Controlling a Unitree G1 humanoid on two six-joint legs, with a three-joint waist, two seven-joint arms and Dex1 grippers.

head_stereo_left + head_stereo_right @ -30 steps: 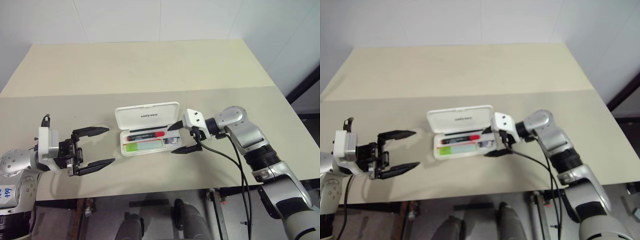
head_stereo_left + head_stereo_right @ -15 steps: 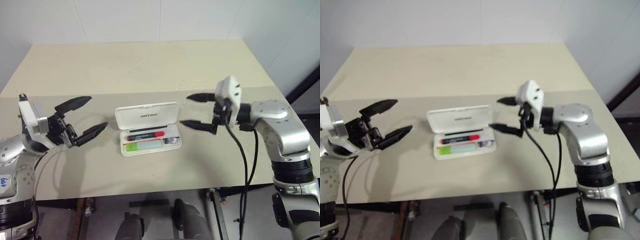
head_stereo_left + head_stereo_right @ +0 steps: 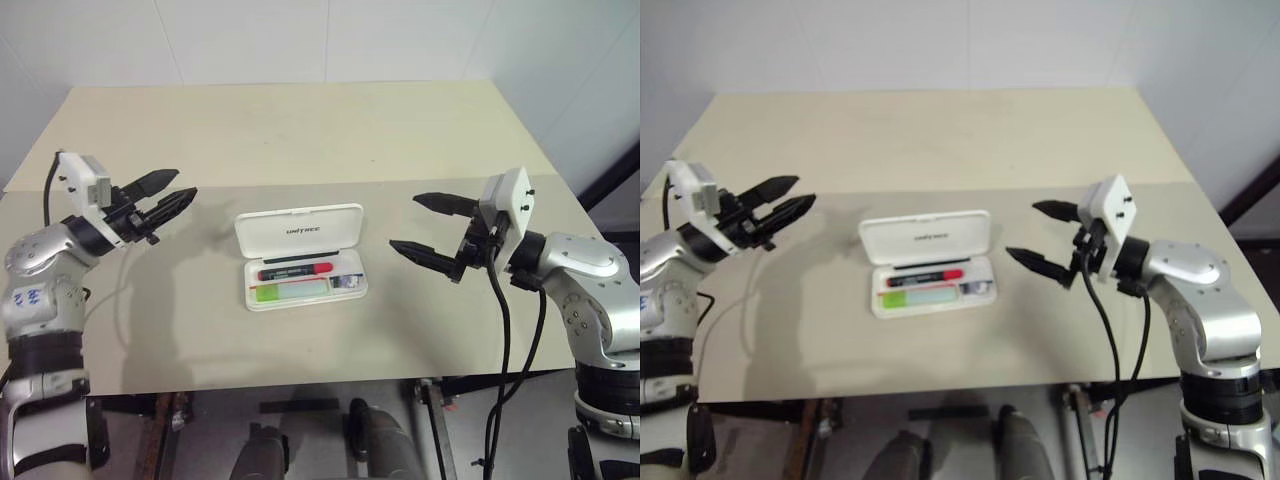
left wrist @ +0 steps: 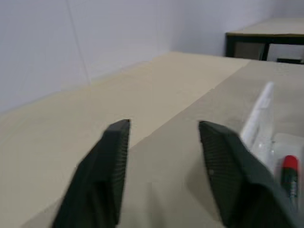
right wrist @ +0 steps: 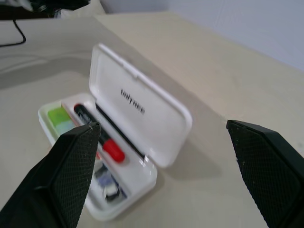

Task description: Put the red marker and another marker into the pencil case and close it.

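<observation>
The pencil case (image 3: 300, 256) lay open on the table (image 3: 300, 130), the red marker (image 3: 295, 270) and another marker (image 3: 290, 291) inside it. My left end effector (image 3: 172, 192) had narrowed from a wide spread, grasping nothing; my right end effector (image 3: 425, 225) gaped, released. Both had drawn outward from the case. Risk: pushing the raised lid might slide the unsteadied case instead of closing it.
</observation>
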